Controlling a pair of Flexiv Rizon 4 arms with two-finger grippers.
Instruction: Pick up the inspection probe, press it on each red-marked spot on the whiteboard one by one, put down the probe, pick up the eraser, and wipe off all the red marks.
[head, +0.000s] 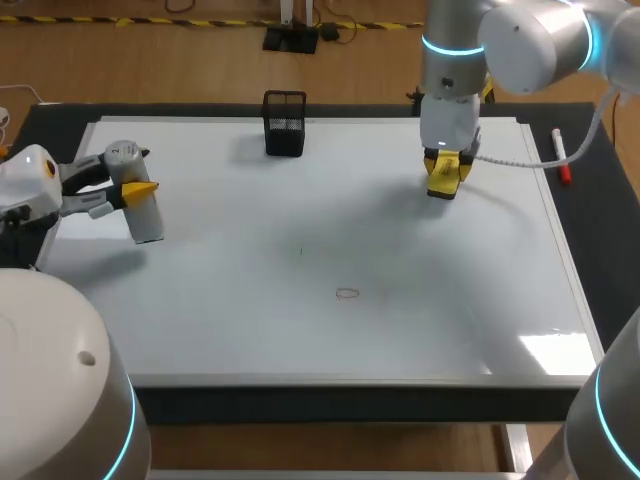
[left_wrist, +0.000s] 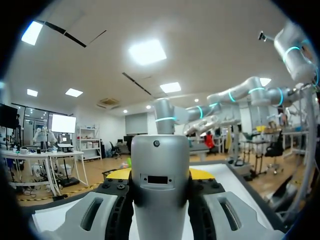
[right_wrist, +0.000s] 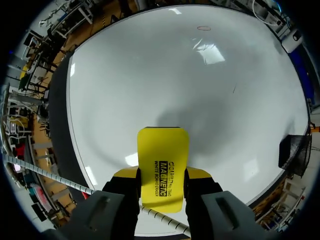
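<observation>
The grey, tube-shaped inspection probe (head: 143, 215) stands upright over the left side of the whiteboard (head: 400, 230), with my left gripper (head: 138, 190) shut on it. In the left wrist view the probe (left_wrist: 160, 185) fills the space between the fingers. My right gripper (head: 445, 168) is shut on the yellow eraser (head: 443, 182) over the board's far right part. In the right wrist view the eraser (right_wrist: 163, 165) points down at the board (right_wrist: 150, 75). A small red oval mark (head: 347, 293) lies near the board's front middle, and it shows far ahead of the eraser as a red mark (right_wrist: 203, 28).
A black mesh holder (head: 284, 123) stands at the board's back edge, left of the right gripper, and it appears in the right wrist view as the holder (right_wrist: 292, 152). A red-capped marker (head: 562, 158) lies just off the board's right edge. A tiny dark speck (head: 300, 250) sits mid-board.
</observation>
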